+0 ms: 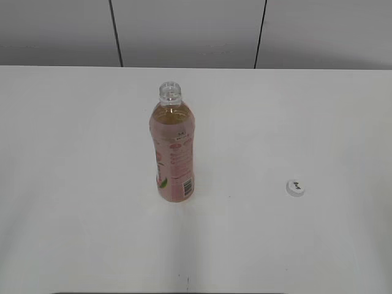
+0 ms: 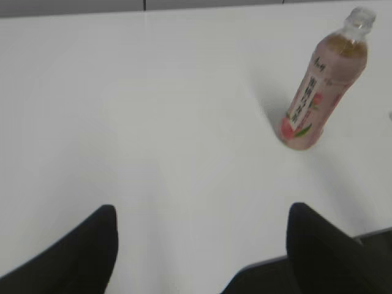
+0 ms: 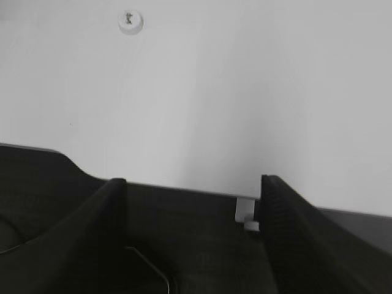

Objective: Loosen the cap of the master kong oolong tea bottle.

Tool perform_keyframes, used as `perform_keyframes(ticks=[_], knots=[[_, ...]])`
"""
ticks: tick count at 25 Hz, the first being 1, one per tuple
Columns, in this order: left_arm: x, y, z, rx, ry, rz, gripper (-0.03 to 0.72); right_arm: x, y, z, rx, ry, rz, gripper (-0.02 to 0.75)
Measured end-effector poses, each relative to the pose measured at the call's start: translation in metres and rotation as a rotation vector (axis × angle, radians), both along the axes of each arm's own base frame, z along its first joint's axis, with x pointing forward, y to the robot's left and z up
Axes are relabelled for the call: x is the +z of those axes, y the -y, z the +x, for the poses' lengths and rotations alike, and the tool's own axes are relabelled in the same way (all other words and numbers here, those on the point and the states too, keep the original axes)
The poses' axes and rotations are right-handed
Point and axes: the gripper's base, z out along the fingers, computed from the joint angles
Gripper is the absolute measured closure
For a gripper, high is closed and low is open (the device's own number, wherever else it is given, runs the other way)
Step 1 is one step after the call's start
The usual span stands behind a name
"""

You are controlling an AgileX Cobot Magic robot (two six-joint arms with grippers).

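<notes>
Both sets of jaws stand spread and empty, the left gripper (image 2: 202,251) and right gripper (image 3: 193,233) high over the white tabletop (image 1: 73,184). The master kong oolong tea bottle (image 1: 173,150) stands upright mid-tabletop, pink-labelled, neck uncapped. The cap (image 1: 295,187) lies well apart to its right.

Only the upright bottle (image 1: 172,150) and the loose cap (image 1: 295,187), well apart to its right, stand on the worktop (image 1: 73,184); open room surrounds both.
</notes>
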Motion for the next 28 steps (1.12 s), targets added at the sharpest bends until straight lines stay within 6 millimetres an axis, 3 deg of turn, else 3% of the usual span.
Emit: perform_keyframes(ticks=[9,28], knots=[[-0.002,-0.001,-0.018,-0.088,0.153,-0.024,0.177,-0.008,0.005,-0.035,0.012,0.309,0.021,0.234],[-0.002,0.001,-0.019,-0.124,0.159,-0.01,0.212,-0.008,0.006,-0.036,0.008,0.322,0.021,0.235]])
